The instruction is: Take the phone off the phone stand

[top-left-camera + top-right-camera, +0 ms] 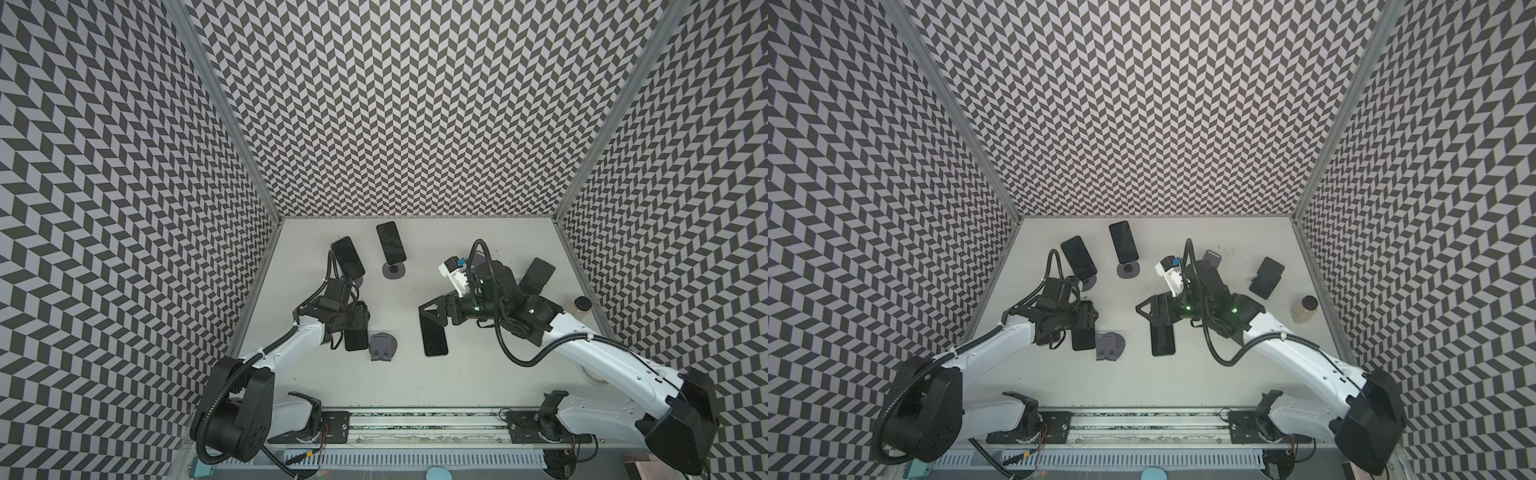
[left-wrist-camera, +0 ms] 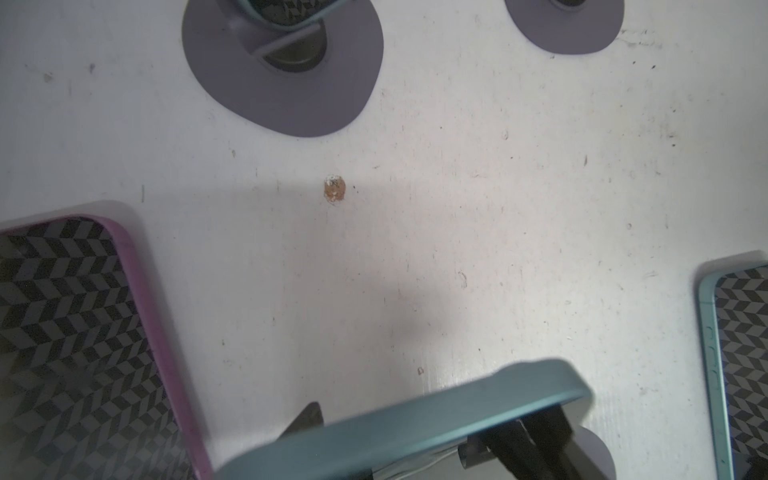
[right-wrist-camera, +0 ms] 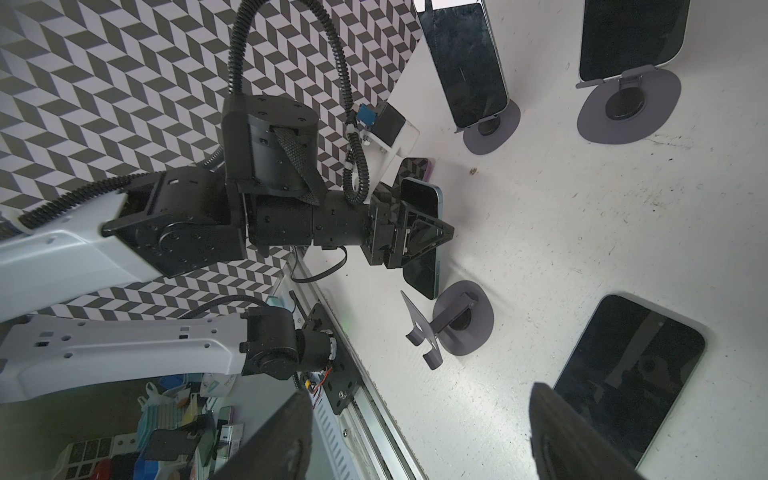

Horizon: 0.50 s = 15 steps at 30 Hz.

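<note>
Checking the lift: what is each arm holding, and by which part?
The left gripper holds the teal-cased dark-screened phone around its middle; the right gripper holds nothing.

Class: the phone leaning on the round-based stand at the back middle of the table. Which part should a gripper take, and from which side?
Take the phone across its two long edges, in the upper half, coming down from above. It leans back with its lower end seated in the stand's lip, so the upper part stands free and probably lifts out upward.

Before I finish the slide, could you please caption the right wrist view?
Left tool grips a teal phone beside an empty grey stand; two other phones sit on stands.
</note>
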Available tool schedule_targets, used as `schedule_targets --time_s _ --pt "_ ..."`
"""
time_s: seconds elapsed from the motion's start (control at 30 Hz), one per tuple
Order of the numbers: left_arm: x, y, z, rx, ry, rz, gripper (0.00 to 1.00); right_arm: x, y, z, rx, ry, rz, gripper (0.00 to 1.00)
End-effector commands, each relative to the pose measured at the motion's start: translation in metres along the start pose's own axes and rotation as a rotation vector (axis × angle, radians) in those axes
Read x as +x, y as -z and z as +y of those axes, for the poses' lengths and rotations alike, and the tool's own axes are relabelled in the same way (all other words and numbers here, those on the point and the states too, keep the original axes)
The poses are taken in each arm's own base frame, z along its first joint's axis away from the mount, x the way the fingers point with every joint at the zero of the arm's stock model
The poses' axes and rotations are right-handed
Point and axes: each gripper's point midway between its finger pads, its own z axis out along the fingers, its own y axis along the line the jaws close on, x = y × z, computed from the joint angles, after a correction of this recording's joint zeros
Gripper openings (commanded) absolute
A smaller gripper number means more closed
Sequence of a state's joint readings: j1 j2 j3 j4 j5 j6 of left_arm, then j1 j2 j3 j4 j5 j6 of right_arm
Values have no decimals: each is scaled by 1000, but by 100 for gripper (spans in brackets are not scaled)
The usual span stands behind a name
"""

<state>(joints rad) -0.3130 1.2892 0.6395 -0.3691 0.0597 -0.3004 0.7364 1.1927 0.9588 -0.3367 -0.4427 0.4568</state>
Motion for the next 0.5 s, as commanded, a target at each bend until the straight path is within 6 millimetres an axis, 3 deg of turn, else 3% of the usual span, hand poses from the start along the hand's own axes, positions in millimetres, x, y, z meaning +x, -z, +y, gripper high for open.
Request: schedule_targets --time_s 0.0,0.47 --pt "-7 -1 0 1 -6 -1 66 -15 6 10 -22 33 -46 79" --pt "-3 -17 9 -26 10 65 66 -13 6 9 -20 32 -46 80"
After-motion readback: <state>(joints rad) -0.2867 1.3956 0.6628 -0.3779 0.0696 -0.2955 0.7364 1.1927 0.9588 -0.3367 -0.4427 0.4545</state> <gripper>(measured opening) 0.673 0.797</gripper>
